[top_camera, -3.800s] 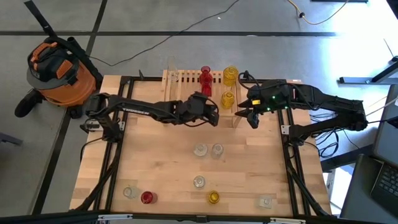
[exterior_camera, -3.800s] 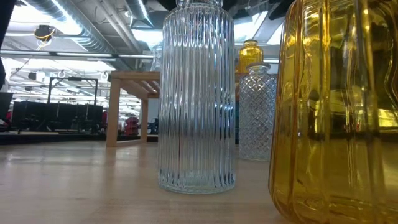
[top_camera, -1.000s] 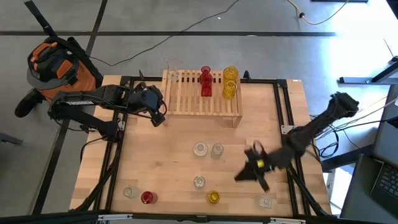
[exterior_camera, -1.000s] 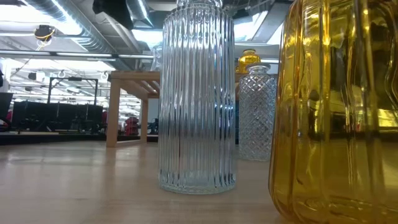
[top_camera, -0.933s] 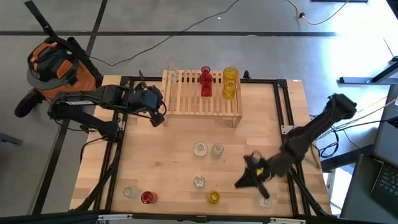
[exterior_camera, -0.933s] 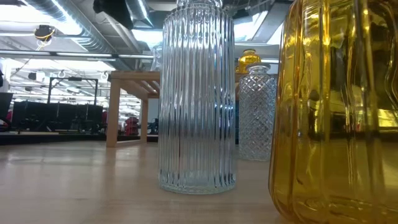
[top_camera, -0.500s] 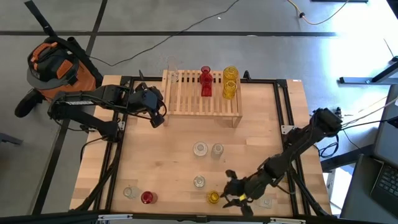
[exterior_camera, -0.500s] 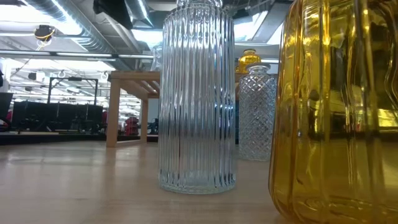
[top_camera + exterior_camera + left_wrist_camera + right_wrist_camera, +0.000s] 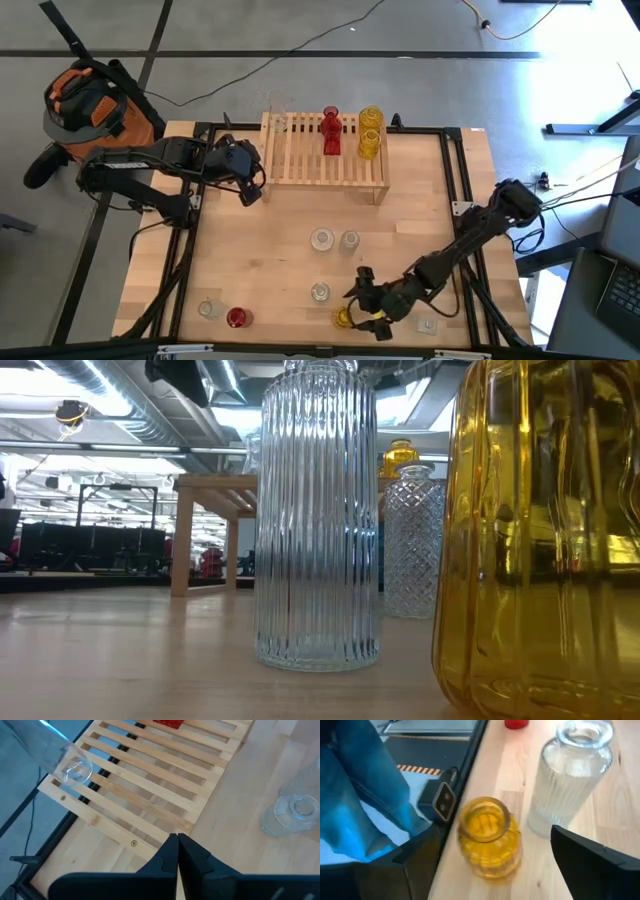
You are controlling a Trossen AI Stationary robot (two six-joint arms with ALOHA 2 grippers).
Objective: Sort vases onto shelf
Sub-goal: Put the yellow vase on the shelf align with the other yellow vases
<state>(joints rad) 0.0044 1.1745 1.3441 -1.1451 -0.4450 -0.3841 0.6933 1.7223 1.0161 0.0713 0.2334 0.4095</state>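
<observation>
The right gripper (image 9: 362,308) has swung from the shelf (image 9: 322,151), where it hovered beside the yellow vases a few seconds ago, down to the near edge of the table (image 9: 260,250). Half a second ago it was just short of the yellow vase (image 9: 344,317) there; now it has closed in, and its wrist view shows that vase (image 9: 489,836) standing upright between the two widely spread fingers (image 9: 592,865), which do not yet touch it and hold nothing. A ribbed clear vase (image 9: 570,772) stands just beside the yellow one, close enough that it could be knocked.

The left gripper (image 9: 252,189) has pulled back from the middle of the shelf to wait off the shelf's left end. Its fingers (image 9: 172,857) are pressed together with nothing between them.

On the shelf stand a red vase (image 9: 331,131), two yellow vases (image 9: 369,131) and a clear vase (image 9: 276,110) at the left end. Still on the table are three clear vases (image 9: 334,240) in the middle, a clear one (image 9: 209,308) and a red one (image 9: 236,317) near the left corner, and another clear one (image 9: 428,324) on the right.

The shift suggests the last placement is finished and the next pick is beginning, with the near yellow vase the likely target
</observation>
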